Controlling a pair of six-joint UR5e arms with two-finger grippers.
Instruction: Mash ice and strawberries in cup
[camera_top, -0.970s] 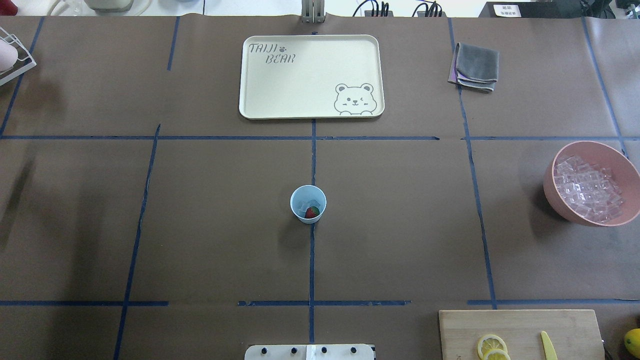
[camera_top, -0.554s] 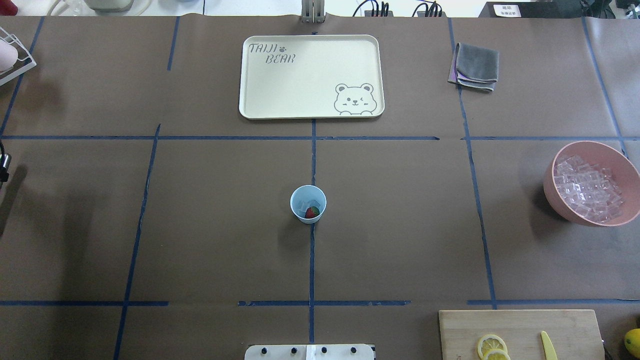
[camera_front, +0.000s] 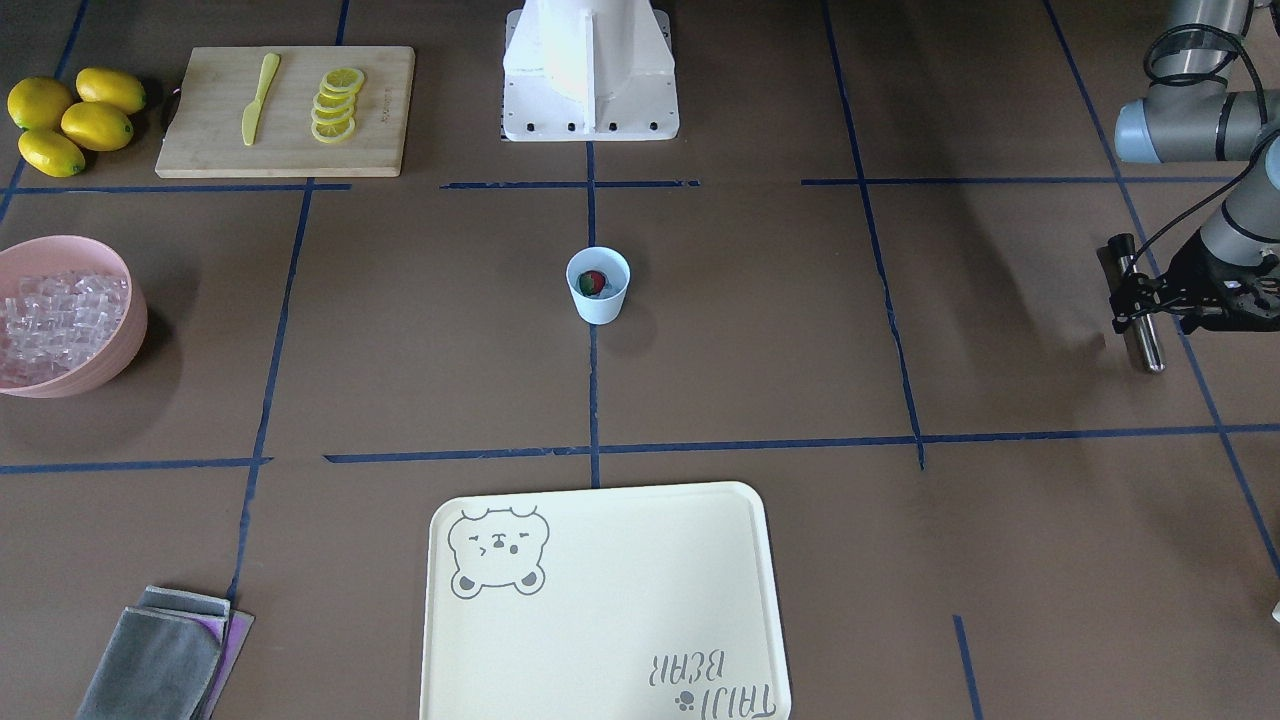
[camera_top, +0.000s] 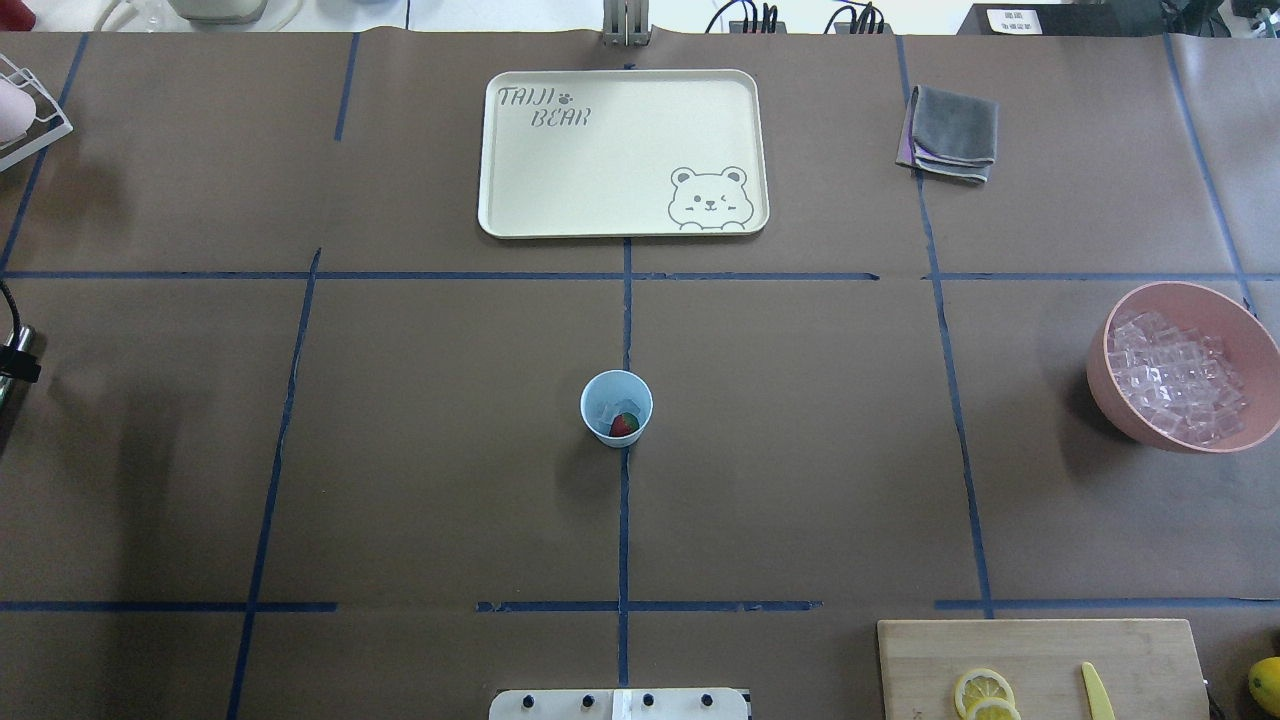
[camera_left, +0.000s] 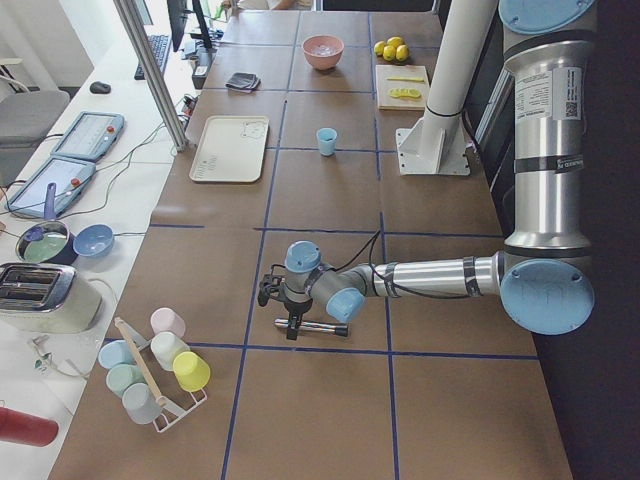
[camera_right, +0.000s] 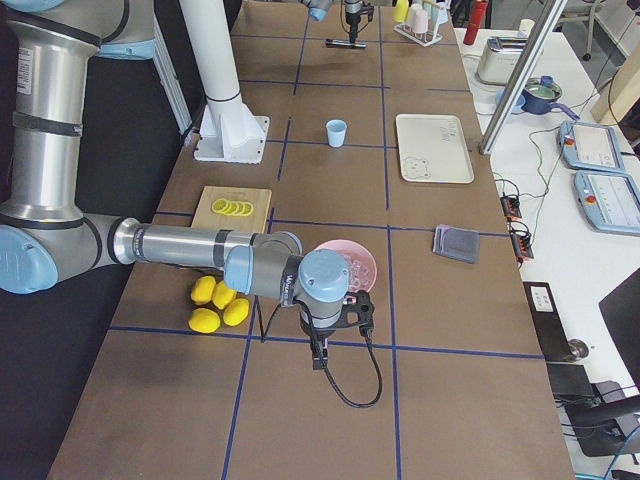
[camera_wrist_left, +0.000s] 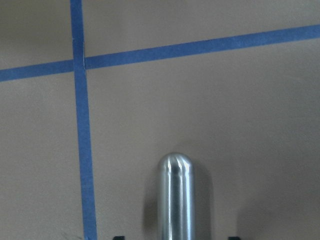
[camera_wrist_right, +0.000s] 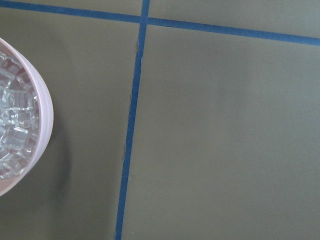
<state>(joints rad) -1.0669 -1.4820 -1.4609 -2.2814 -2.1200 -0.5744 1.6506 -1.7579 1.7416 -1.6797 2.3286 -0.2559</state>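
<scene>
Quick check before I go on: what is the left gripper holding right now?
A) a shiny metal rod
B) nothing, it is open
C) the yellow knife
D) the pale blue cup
B: in the front-facing view the left gripper is open around a shiny metal rod, whose rounded tip also shows in the left wrist view, far from the cup at the table's centre.
</scene>
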